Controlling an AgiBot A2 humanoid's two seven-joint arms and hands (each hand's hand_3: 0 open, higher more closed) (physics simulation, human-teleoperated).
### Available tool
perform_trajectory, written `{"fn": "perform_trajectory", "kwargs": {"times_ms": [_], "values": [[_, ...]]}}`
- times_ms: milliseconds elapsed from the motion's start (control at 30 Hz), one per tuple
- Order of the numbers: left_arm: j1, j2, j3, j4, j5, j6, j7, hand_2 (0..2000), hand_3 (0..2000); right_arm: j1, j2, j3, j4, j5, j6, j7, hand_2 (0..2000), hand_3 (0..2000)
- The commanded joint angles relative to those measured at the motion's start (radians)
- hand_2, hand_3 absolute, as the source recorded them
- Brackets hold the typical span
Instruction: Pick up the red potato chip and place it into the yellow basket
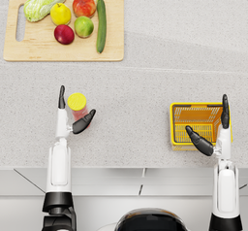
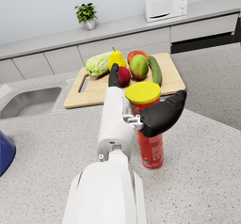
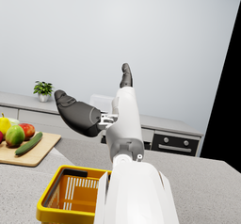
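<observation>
The left hand [image 1: 72,116] stood spread around the red chip can [image 1: 78,105], left of centre, apparently not yet gripping. Closing and lifting came next. The right hand [image 1: 213,130] hovered empty over the yellow basket [image 1: 180,109], lower right.

Right hand [image 3: 101,105] hovering with fingers spread and holding nothing, yellow basket [image 3: 56,204] sitting on the speckled counter [image 3: 202,190] below the forearm, cutting board [image 3: 28,155] carrying fruit and a cucumber [image 3: 28,143], potted plant [image 3: 43,89] standing behind

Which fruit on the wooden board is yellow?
The pear-shaped fruit, between the cabbage and the red-orange apple. The others are red or green.
</observation>
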Motion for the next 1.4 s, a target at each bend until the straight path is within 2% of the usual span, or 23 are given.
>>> {"fn": "perform_trajectory", "kwargs": {"times_ms": [33, 133, 200, 267, 300, 333, 433, 467, 567, 667, 767, 800, 967, 1000, 1167, 1333, 1367, 1400], "values": [[0.100, 0.022, 0.020, 0.248, 0.000, 0.000, 0.000, 0, 0, -0.008, -0.001, 0.016, 0.015, 0.000, 0.000, 0.000, 0, 0], [0.166, 0.041, 0.030, 0.411, 0.001, 0.000, 0.000, 0, 0, -0.018, -0.005, -0.001, 0.020, 0.001, 0.000, 0.000, 0, 0], [0.168, 0.045, 0.028, 0.422, 0.001, 0.000, 0.000, 0, 0, -0.024, -0.007, 0.005, 0.024, 0.001, 0.000, 0.000, 0, 0], [0.206, 0.056, 0.032, 0.468, 0.001, 0.000, 0.000, 0, 0, -0.035, -0.009, 0.017, 0.019, 0.001, 0.000, 0.000, 0, 0], [0.225, 0.061, 0.033, 0.498, 0.001, 0.000, 0.000, 1361, 327, -0.037, -0.010, 0.021, 0.018, 0.001, 0.000, 0.000, 0, 0], [0.230, 0.065, 0.037, 0.505, 0.001, -0.009, 0.000, 2000, 653, -0.045, -0.011, 0.020, 0.020, 0.001, 0.000, 0.000, 0, 0], [0.201, 0.065, 0.029, 0.439, 0.002, -0.024, 0.000, 2000, 1633, -0.055, -0.014, 0.032, 0.013, 0.001, 0.000, 0.000, 0, 0], [0.169, 0.061, 0.028, 0.364, 0.002, -0.014, -0.001, 2000, 1960, -0.055, -0.016, 0.035, 0.014, 0.001, 0.000, 0.000, 0, 0], [0.118, 0.060, 0.003, 0.173, 0.002, -0.015, -0.006, 2000, 2000, -0.049, -0.022, 0.081, -0.002, 0.001, 0.000, 0.000, 0, 0], [0.063, 0.054, 0.050, -0.119, 0.002, -0.025, 0.000, 2000, 2000, -0.015, -0.046, 0.199, -0.031, 0.001, 0.000, 0.000, 0, 0], [0.044, 0.056, 0.090, -0.341, 0.002, -0.038, 0.002, 2000, 2000, -0.005, -0.066, 0.329, -0.099, 0.001, 0.000, 0.000, 0, 0], [0.041, 0.057, 0.108, -0.399, 0.002, -0.045, 0.001, 2000, 2000, 0.005, -0.077, 0.342, -0.105, 0.001, 0.000, 0.000, 0, 0], [0.030, 0.071, 0.242, -0.589, 0.002, -0.058, -0.001, 2000, 2000, 0.090, -0.150, 0.426, -0.167, 0.002, 0.000, 0.000, 0, 0], [0.017, 0.066, 0.371, -0.667, 0.002, -0.061, -0.001, 2000, 2000, 0.153, -0.228, 0.445, -0.236, 0.001, 0.000, 0.000, 0, 0], [0.014, 0.090, 0.432, -0.680, 0.002, -0.070, -0.006, 2000, 2000, 0.174, -0.235, 0.455, -0.251, 0.001, 0.012, 0.000, 0, 0], [0.007, 0.083, 0.466, -0.689, 0.007, -0.047, 0.005, 2000, 2000, 0.173, -0.238, 0.448, -0.231, 0.001, 0.124, 0.003, 0, 0], [0.008, 0.082, 0.459, -0.689, 0.007, -0.040, 0.004, 2000, 2000, 0.174, -0.237, 0.441, -0.233, 0.002, 0.132, 0.000, 1361, 327], [0.007, 0.075, 0.455, -0.692, 0.007, -0.044, 0.001, 2000, 2000, 0.172, -0.231, 0.442, -0.233, 0.002, 0.219, 0.000, 2000, 653]]}}
